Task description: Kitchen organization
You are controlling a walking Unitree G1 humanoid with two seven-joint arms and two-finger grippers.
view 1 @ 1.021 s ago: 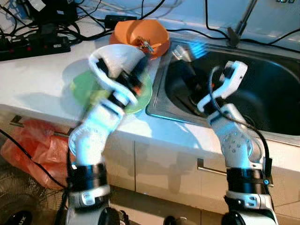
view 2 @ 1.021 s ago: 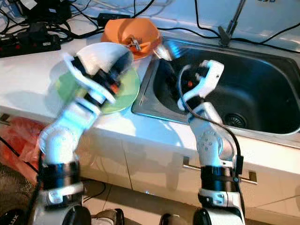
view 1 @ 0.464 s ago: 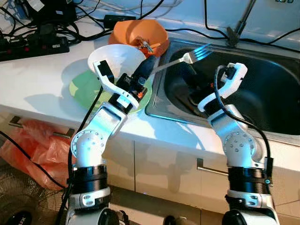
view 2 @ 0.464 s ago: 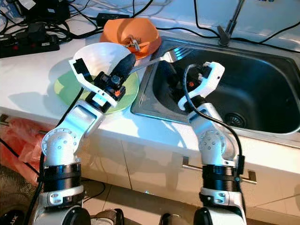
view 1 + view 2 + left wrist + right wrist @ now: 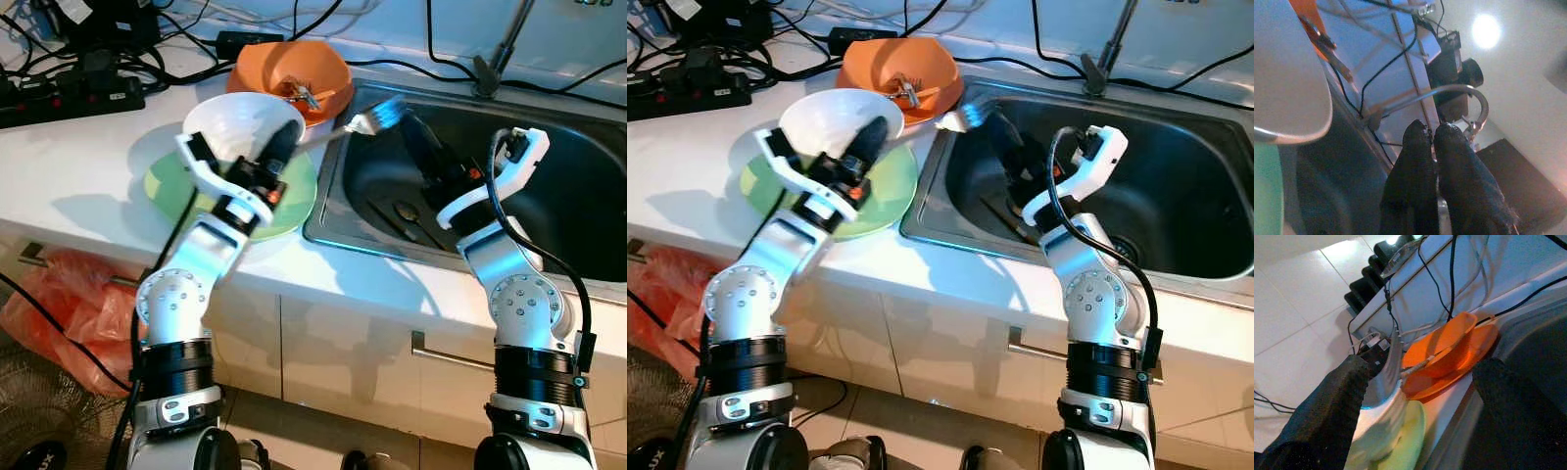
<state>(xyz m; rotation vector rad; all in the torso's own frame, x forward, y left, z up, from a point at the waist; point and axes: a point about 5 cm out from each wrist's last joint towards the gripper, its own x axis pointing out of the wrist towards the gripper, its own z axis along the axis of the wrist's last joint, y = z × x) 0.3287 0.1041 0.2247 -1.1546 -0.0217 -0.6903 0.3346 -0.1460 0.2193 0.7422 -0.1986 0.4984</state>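
Observation:
My left gripper (image 5: 282, 149) is over the white bowl (image 5: 235, 122) and shut on the handle of a silver fork (image 5: 367, 121). The fork points out over the sink's left rim. In the left wrist view the two fingers (image 5: 1422, 147) are pressed together. My right gripper (image 5: 409, 132) reaches up from the sink (image 5: 558, 211) towards the fork's tines. It is open, and in the right wrist view the blurred fork head (image 5: 1393, 360) lies between its spread fingers, close to one finger (image 5: 1337, 396). The white bowl stands on a green plate (image 5: 294, 201).
An orange bowl (image 5: 284, 64) holding utensils sits on an orange plate at the back of the white counter. Power strips (image 5: 69, 93) and cables lie at the back left. The tap (image 5: 505, 44) rises behind the sink. A red bag (image 5: 59, 294) lies on the floor to the left.
My right arm has moved right and lifted, bringing its open fingers up to the fork's head. The left arm has shifted slightly left, still holding the fork.

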